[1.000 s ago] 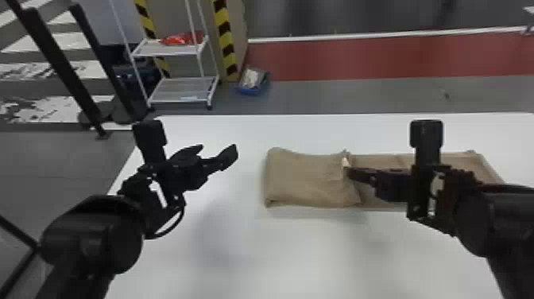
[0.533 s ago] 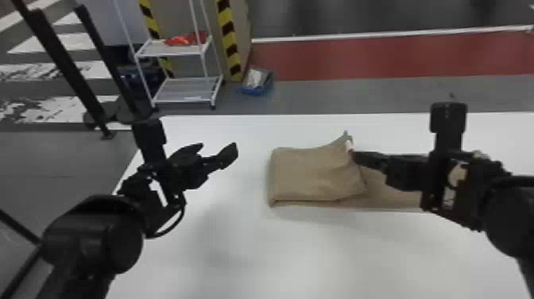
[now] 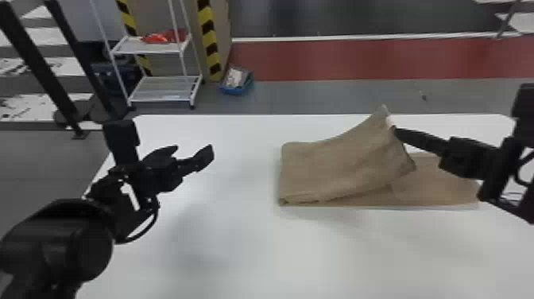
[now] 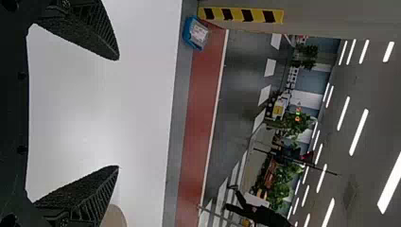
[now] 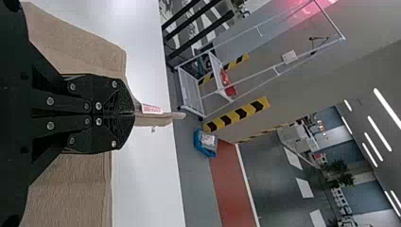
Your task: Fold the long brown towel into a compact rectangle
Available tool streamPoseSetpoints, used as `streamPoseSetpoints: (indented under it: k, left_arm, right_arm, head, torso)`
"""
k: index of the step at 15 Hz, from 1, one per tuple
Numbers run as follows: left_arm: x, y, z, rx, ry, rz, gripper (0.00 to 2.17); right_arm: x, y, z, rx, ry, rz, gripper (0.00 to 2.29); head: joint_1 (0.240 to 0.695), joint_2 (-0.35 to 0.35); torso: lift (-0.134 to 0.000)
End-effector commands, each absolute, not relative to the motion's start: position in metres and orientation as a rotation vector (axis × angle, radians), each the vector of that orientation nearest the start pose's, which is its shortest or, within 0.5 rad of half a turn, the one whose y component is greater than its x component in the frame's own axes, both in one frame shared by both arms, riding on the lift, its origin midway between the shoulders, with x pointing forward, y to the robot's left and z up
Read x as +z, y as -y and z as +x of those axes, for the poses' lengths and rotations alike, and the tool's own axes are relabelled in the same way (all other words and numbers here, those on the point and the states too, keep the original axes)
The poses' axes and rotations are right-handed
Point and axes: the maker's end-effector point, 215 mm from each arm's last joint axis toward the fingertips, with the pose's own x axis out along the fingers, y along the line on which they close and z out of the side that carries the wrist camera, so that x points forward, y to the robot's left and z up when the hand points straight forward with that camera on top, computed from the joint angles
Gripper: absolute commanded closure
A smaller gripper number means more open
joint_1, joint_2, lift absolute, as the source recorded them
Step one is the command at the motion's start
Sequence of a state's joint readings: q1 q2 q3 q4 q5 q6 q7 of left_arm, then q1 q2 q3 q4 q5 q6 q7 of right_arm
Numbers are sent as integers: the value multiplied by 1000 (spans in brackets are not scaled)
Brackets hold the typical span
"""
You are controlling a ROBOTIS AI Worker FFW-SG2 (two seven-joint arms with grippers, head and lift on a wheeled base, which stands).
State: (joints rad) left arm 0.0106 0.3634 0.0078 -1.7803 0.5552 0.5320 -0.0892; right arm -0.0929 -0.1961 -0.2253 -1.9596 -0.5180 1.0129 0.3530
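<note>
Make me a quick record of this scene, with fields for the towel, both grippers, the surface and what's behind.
Towel: long brown cloth towel, partly folded, upper layer's edge raised
Right gripper: black two-fingered gripper, shut on the raised edge near a small white tag
Left gripper: matching black gripper, open, empty
Surface: flat white table
Behind: white metal shelf rack on the floor

Looking at a bright white worktop (image 3: pixel 238 246), and there, towards the far edge and right of centre, the long brown towel (image 3: pixel 329 169): folded over at its left, lying flat on the right, with an upper end lifted off the layer below!
</note>
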Motion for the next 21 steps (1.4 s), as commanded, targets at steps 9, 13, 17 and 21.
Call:
streamPoseSetpoints:
  k: [9, 13, 17, 21]
  left_arm:
    - [-385, -245, 569, -232, -385, -142, 66]
    - [-386, -247, 568, -230, -387, -134, 66]
    - [-390, -250, 565, -228, -395, -134, 66]
    - [-389, -250, 565, -234, -394, -134, 66]
  right_arm:
    - [-320, 354, 561, 280, -359, 416, 1308]
    - [-361, 377, 577, 242, -408, 407, 1305]
    - [-395, 396, 578, 192, -451, 375, 1247]
    - [-395, 418, 574, 145, -422, 310, -2]
  head:
    - [695, -70]
    - [695, -106]
    - [695, -126]
    - [695, -146]
  torso:
    - [-123]
    - [-123]
    - [-123]
    - [-123]
